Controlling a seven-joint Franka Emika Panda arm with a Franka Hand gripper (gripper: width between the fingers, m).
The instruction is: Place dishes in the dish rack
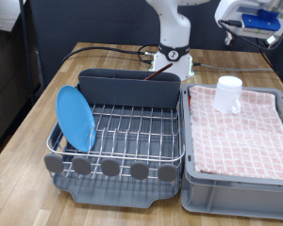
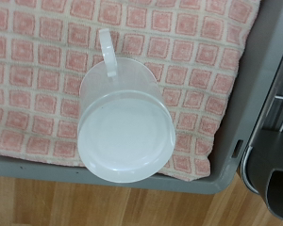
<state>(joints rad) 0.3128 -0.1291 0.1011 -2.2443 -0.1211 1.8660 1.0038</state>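
The light-blue plate (image 1: pixel 74 117) stands on edge in the wire dish rack (image 1: pixel 132 127), at the exterior view's left end. The white mug (image 1: pixel 228 94) sits upside down on the pink checked cloth (image 1: pixel 245 127) in the grey crate (image 1: pixel 238 184). In the wrist view the mug (image 2: pixel 125 127) fills the middle, base towards the camera, handle (image 2: pixel 106 52) to one side. My gripper (image 1: pixel 258 23) hangs high above the crate at the exterior view's top right, well clear of the mug. Its fingers do not show in the wrist view. A wooden utensil handle sticks up from the rack's grey cutlery trough.
The rack's tall grey cutlery trough (image 1: pixel 132 87) runs along its far side and round grey tabs (image 1: pixel 111 169) along its near edge. The robot base (image 1: pixel 174 38) and black cables (image 1: pixel 113 52) lie behind the rack. The crate's rim (image 2: pixel 231 141) borders the wooden table (image 2: pixel 85 202).
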